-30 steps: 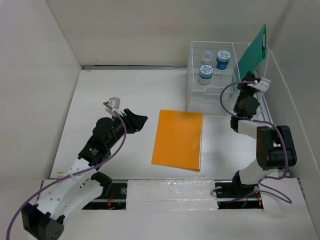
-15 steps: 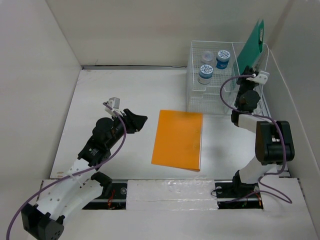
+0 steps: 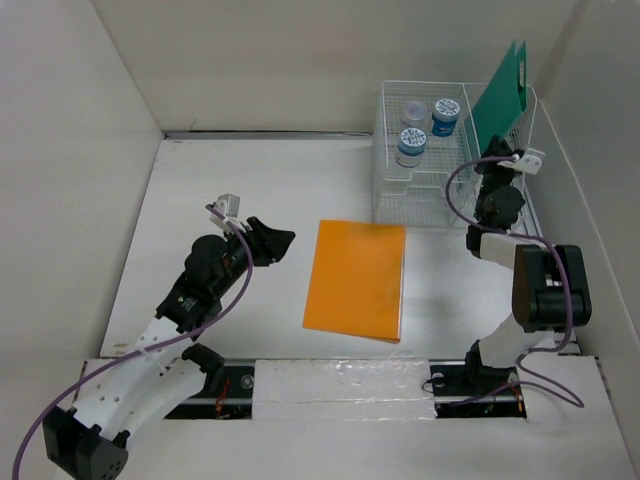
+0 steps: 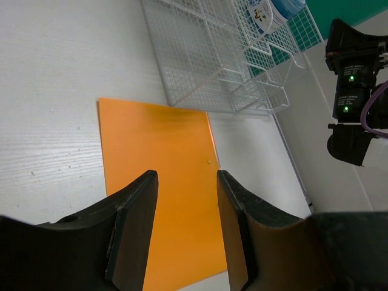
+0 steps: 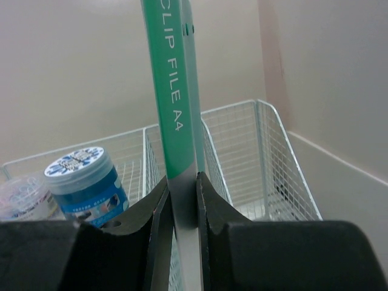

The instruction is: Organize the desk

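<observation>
Bench point(image 3: 250, 180): a large matte white tabletop enclosed by white walls point(image 3: 300, 60); it carries the wire rack point(image 3: 412, 205) in its far right corner.
Wire rack: white mesh, divided into compartments; the landmark for all positions below.
Green clip file point(image 3: 503, 88): stands on edge and tilted at the rack's right-hand compartment, its top well above the rim; its spine reads "CLIP FILE A4". Whether its lower edge rests on the rack floor cannot be told.
Right pincer point(image 5: 181, 185): at the rack's near right side, clenched on the lower part of the green clip file, one finger on each face.
Blue-lidded jars point(image 3: 446, 117): two, upright in the rack's far left part, near each other.
Clear-lidded jar point(image 3: 412, 110): upright, just beside the blue-lidded jars, at the rack's far left.
Orange folder point(image 3: 357, 280): flat on the bench, nearer than the rack's left half, its far edge just beside the rack's near wall.
Left pincer point(image 3: 280, 240): well left of the rack, released, jaws apart and holding nothing; it points toward the orange folder.
</observation>
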{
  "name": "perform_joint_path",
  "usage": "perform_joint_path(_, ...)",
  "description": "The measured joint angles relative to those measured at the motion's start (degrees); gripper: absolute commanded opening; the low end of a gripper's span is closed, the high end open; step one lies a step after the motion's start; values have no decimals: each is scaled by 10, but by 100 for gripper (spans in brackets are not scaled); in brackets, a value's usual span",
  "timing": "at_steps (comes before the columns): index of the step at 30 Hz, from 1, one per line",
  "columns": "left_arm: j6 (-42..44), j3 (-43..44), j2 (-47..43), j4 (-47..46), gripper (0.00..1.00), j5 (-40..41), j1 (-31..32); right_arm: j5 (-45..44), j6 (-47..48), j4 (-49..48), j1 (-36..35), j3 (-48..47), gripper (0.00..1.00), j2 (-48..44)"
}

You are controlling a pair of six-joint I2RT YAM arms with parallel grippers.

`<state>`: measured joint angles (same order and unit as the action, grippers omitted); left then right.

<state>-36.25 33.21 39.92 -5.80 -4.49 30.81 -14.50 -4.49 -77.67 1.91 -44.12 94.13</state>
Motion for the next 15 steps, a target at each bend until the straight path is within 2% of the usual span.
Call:
perform_joint_path(3,0,0,-1,0,39,0,0,1,-9,35,0,13,3,-23)
perform_joint_path(4,0,0,-2,0,40,0,0,1,-14,47,1,15,7,-29)
perform_joint_path(5,0,0,-3,0,39,-1,0,1,-19,59,1,15,19,-35)
perform_joint_path(7,0,0,-7,-1,39,-2,0,0,-30,82,1,15,30,-43)
perform_joint_path(8,0,0,-9,-2,40,-3,0,-1,-40,95,1,15,40,-48)
perform_joint_path(11,0,-3,-15,-9,39,-7,0,0,-70,130,2,14,51,-61)
perform_joint_path(13,0,-6,-17,-12,39,-10,0,3,-87,152,2,14,54,-68)
perform_joint_path(15,0,-8,-18,-12,40,-11,0,6,-101,177,2,10,61,-75)
